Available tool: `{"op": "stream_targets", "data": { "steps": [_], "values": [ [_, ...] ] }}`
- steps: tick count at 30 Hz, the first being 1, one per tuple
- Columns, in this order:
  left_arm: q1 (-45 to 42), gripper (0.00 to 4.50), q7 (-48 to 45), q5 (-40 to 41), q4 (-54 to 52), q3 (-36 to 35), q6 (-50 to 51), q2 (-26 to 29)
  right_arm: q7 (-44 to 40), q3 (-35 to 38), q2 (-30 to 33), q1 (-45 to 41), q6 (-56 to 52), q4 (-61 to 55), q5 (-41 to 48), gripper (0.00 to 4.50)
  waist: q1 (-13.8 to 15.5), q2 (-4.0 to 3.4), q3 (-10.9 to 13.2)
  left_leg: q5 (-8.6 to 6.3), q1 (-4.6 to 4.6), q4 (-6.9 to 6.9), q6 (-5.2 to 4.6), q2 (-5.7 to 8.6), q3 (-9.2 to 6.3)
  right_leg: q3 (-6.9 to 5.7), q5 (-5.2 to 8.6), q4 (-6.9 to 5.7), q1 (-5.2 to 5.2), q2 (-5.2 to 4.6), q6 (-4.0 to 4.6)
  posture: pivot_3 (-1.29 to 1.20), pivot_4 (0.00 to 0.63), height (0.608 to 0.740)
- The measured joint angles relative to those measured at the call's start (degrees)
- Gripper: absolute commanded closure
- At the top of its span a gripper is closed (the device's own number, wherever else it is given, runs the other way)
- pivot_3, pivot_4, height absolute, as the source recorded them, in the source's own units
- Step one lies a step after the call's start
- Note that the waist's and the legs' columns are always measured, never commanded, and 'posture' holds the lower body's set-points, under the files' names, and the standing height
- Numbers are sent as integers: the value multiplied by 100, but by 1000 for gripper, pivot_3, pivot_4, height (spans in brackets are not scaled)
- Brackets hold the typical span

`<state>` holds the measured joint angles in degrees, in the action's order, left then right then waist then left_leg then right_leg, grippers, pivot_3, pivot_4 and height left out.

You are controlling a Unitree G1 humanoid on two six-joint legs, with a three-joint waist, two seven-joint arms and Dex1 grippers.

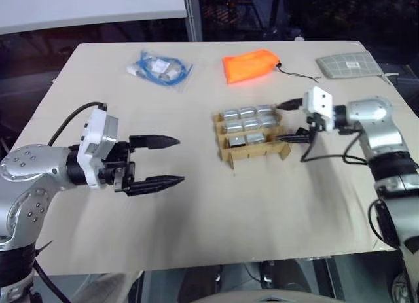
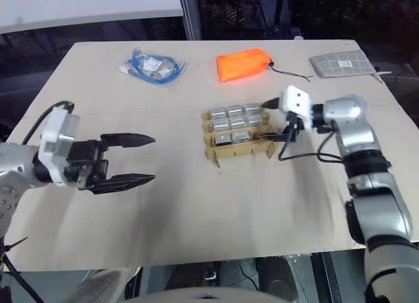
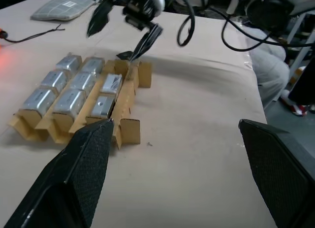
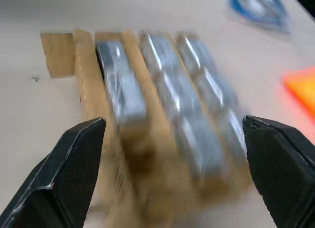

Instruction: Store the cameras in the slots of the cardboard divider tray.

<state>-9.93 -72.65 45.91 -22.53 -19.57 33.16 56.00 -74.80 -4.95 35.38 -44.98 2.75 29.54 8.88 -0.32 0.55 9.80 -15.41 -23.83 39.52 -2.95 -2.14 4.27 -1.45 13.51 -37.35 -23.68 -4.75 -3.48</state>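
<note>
- The cardboard divider tray [image 1: 252,142] sits near the middle of the bench [image 1: 196,211], a little toward the robot's right.
- Silver-grey cameras [image 1: 247,124] fill its slots in three rows; from the left wrist view the row nearest the robot holds two, with its right-hand slot looking empty.
- The right end effector [image 1: 298,134] hovers just beside the tray's right end, fingers spread wide and gripping nothing; one fingertip [image 3: 129,55] is close to the tray's corner, and I cannot tell whether it touches.
- The left end effector [image 1: 157,162] hangs over bare bench, well to the left of the tray, fingers spread and empty.
- Along the far edge lie a blue cable in a clear bag [image 1: 159,69], an orange pouch [image 1: 249,65] and a grey pad [image 1: 347,65].
</note>
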Motion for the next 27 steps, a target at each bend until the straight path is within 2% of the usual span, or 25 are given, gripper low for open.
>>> {"op": "stream_targets", "data": {
  "steps": [3, 7, 11, 16, 22, 23, 24, 25, 26, 27],
  "values": [
    [-319, 281, -140, -105, 230, 301, -107, -4, 379, 385, 190, 790, -665, -462, 235, 90, -50, -3, 2, 1, 3, -8, 1, 4, 10, 8, 0, 2, -3, 8, -1, 0, 150, 740],
    [-587, 281, -295, -199, 444, 553, -172, -4, 697, 575, 266, 971, -838, -426, 263, 90, -103, -3, 2, 1, 11, -11, 1, 1, 19, 21, 0, 1, -5, 19, -1, 0, 150, 740],
    [-720, 281, -408, -238, 565, 658, -240, -2, 989, 575, 171, 842, -741, 245, 177, 90, -96, -2, 3, 0, 10, -11, 0, 2, 22, 26, 0, 6, -5, 18, -1, 0, 150, 740],
    [-713, 281, -461, -272, 567, 648, -237, 20, 1148, 481, -110, 259, -421, 1533, -91, 90, -84, -2, 3, 1, 9, -16, 0, 1, 22, 28, -1, 11, -6, 19, -2, 0, 150, 740],
    [-563, 281, -426, -290, 514, 590, -225, 93, 937, 480, -271, -143, -251, 2310, -155, 90, -52, -2, 4, 0, 4, -24, 0, -2, 19, 23, -1, 28, -5, 19, -2, 0, 150, 740],
    [-548, 281, -404, -290, 514, 582, -219, 94, 857, 480, -279, -143, -249, 2338, -155, 637, -45, -2, 4, 0, 1, -24, 1, -3, 16, 20, -1, 30, -5, 18, -2, 0, 150, 740],
    [-548, 281, -364, -291, 513, 581, -219, 94, 804, 480, -291, -143, -237, 2340, -157, 949, -44, -2, 4, 0, 0, -24, 0, -2, 17, 20, -1, 31, -5, 17, -2, 0, 150, 740],
    [-548, 281, -320, -294, 510, 578, -219, 94, 768, 480, -294, -142, -225, 2340, -169, 1726, -48, -2, 4, 0, 0, -24, 1, -2, 17, 21, -1, 31, -5, 17, -2, 0, 150, 740],
    [-548, 281, -318, -294, 510, 578, -219, 94, 768, 480, -294, -142, -224, 2340, -169, 1923, -48, -2, 4, 0, 0, -24, 1, -1, 17, 20, -1, 31, -5, 17, -2, 0, 150, 740],
    [-550, 281, -293, -295, 509, 579, -219, 93, 749, 480, -290, -139, -213, 2339, -173, 2477, -51, -2, 4, 1, 1, -24, 1, -1, 17, 20, -1, 31, -5, 17, -2, 0, 150, 740]
  ]
}}
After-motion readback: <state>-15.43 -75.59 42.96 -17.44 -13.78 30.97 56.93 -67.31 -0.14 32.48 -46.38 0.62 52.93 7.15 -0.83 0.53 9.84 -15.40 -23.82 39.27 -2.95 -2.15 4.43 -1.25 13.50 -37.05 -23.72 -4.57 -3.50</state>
